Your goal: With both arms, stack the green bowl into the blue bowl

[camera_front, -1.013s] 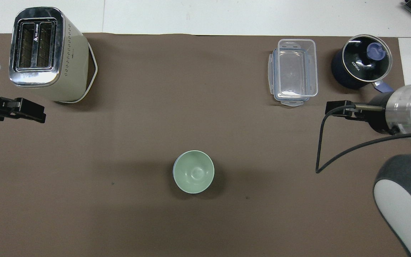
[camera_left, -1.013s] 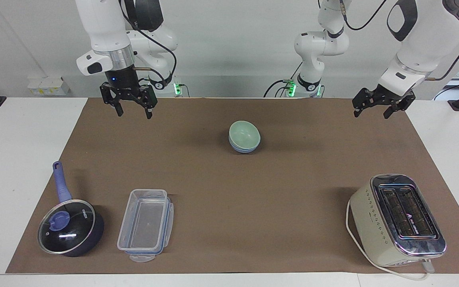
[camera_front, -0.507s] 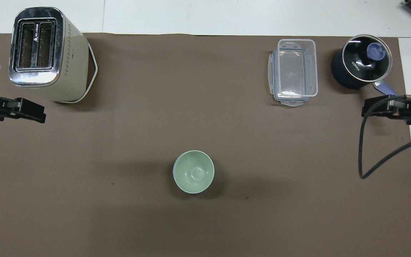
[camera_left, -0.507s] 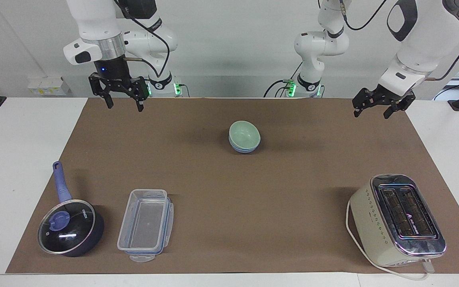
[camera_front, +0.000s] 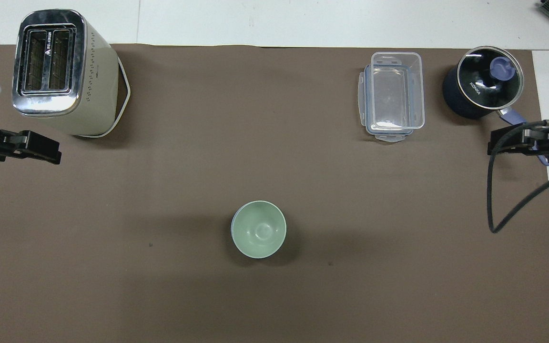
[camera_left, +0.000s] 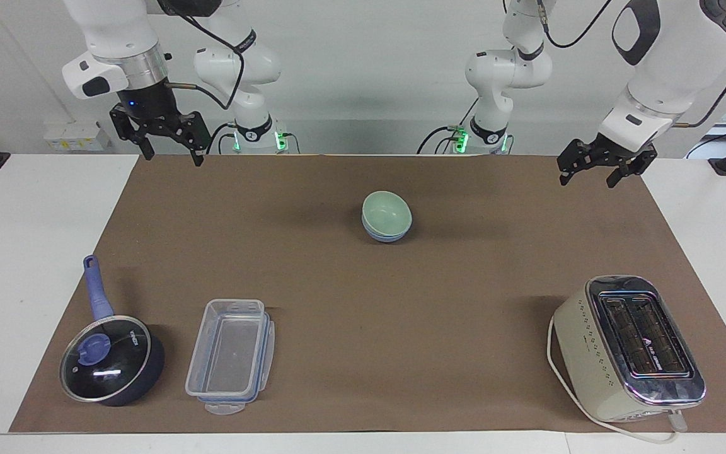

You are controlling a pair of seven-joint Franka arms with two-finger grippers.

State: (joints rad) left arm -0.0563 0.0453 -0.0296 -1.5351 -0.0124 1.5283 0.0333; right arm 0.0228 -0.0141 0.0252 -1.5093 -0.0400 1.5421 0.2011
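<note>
The green bowl (camera_left: 387,213) sits nested inside the blue bowl (camera_left: 384,236), upright, its pale inside facing up; from overhead only a thin crescent of blue rim (camera_front: 233,224) shows around the green bowl (camera_front: 259,229). The stacked pair stands on the brown mat (camera_left: 363,296) midway between the two arms' ends of the bench (camera_left: 29,252), nearer to the robots than the other things, and nothing touches it.

The right tool (camera_left: 169,152) hangs in the air over the mat's edge at the right arm's end, pointing down, its two fingers spread apart and empty. In the overhead view the right tool (camera_front: 515,141) shows at the picture's edge over the pot's handle. The left tool (camera_left: 588,174) hangs over the mat's edge at the left arm's end, pointing down, its fingers also apart and holding nothing; the left tool (camera_front: 34,147) appears overhead just beside the toaster.

Farther from the robots, at the right arm's end, stands a dark pot (camera_left: 113,359) with a glass lid, a blue knob and a blue handle pointing toward the robots. Just beside it lies a clear plastic container (camera_left: 231,356), lidless. At the left arm's end stands a cream toaster (camera_left: 628,349) with chrome top, its white cord looping around its base
</note>
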